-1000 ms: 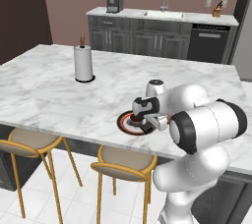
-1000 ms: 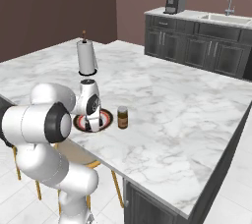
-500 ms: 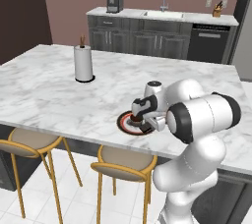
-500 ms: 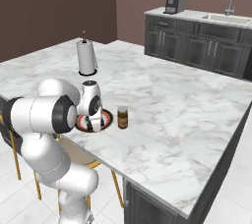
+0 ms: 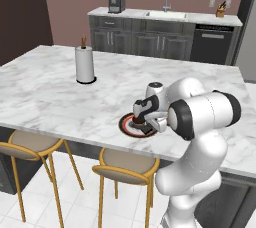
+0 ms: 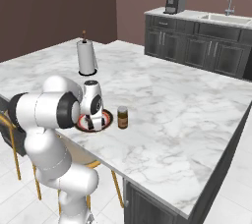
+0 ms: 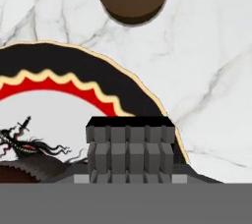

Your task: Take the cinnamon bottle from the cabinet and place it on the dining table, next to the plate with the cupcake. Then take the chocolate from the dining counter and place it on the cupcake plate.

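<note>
Big white marble counter [image 5: 60,92] filling the middle, with lots of bare room toward 12 and 3 o'clock in the right base view. Near edge just below the plate, at 6 o'clock, with two yellow stools [image 5: 125,169] under it. Paper towel roll [image 5: 85,65] standing upright, well apart from the plate, at about 10 o'clock from it in the left base view. Far off at 12 o'clock, dark back cupboards with a sink [image 5: 166,13] and a coffee machine [image 5: 116,2].

Round plate [image 6: 106,118] with a dark red-brown rim lying close to the near edge. Small brown cinnamon bottle [image 6: 122,117] standing upright just beside the plate, at 3 o'clock from it in the right base view, not touching it. In the hand view, the bottle's round bottom at 12 o'clock, past the plate rim.

Fingers [image 5: 148,129] low over the plate, clenched on the chocolate [image 7: 130,144]. In the hand view, the dark ridged bar sitting across the plate's rim at 6 o'clock. Tiny brown cupcake [image 7: 22,171] at 8 o'clock on the plate, just beside the bar.
</note>
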